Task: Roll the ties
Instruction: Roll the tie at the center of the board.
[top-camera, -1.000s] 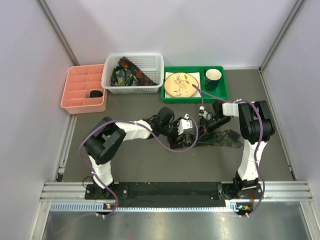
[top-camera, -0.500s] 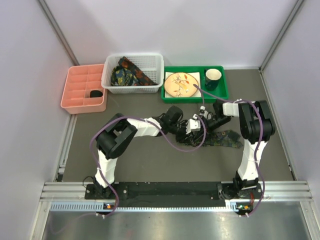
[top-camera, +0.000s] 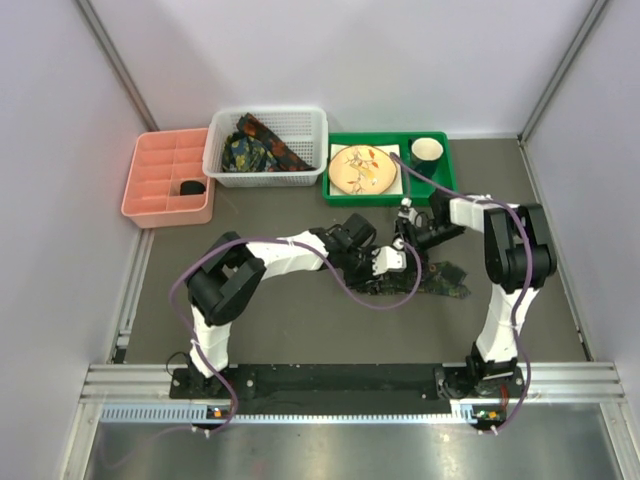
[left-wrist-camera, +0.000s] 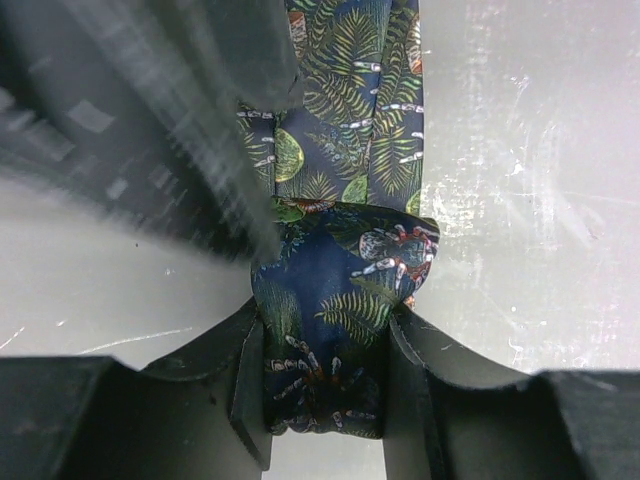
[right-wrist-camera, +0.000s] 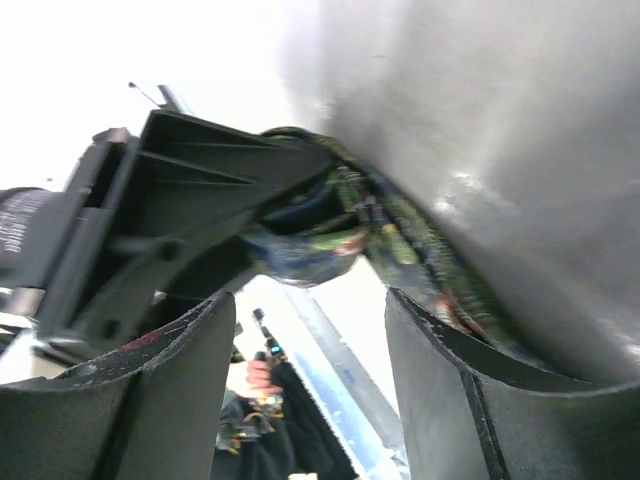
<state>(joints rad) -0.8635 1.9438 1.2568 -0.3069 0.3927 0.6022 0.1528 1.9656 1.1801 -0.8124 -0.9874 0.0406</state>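
A dark tie (top-camera: 441, 279) with a leafy print lies on the table, right of centre. Its left end is wound into a small roll (left-wrist-camera: 335, 300). My left gripper (left-wrist-camera: 325, 345) is shut on that roll, one finger on each side, and the flat tie (left-wrist-camera: 350, 100) runs on past it. In the top view the left gripper (top-camera: 385, 262) sits at the tie's left end. My right gripper (top-camera: 409, 238) hovers just behind it. In the right wrist view the right gripper (right-wrist-camera: 310, 330) stands open and holds nothing, with the tie (right-wrist-camera: 400, 240) just past its fingertips.
A white basket (top-camera: 216, 150) holding more ties (top-camera: 258, 148) stands at the back. A pink divided tray (top-camera: 150, 190) sits to its left. To its right is a green tray (top-camera: 440, 185) with a plate (top-camera: 362, 168) and a cup (top-camera: 427, 150). Purple cables loop off both arms.
The left gripper has moved right to the tie's rolled end and shut on it. The right gripper has let go, opened and drawn back a little.
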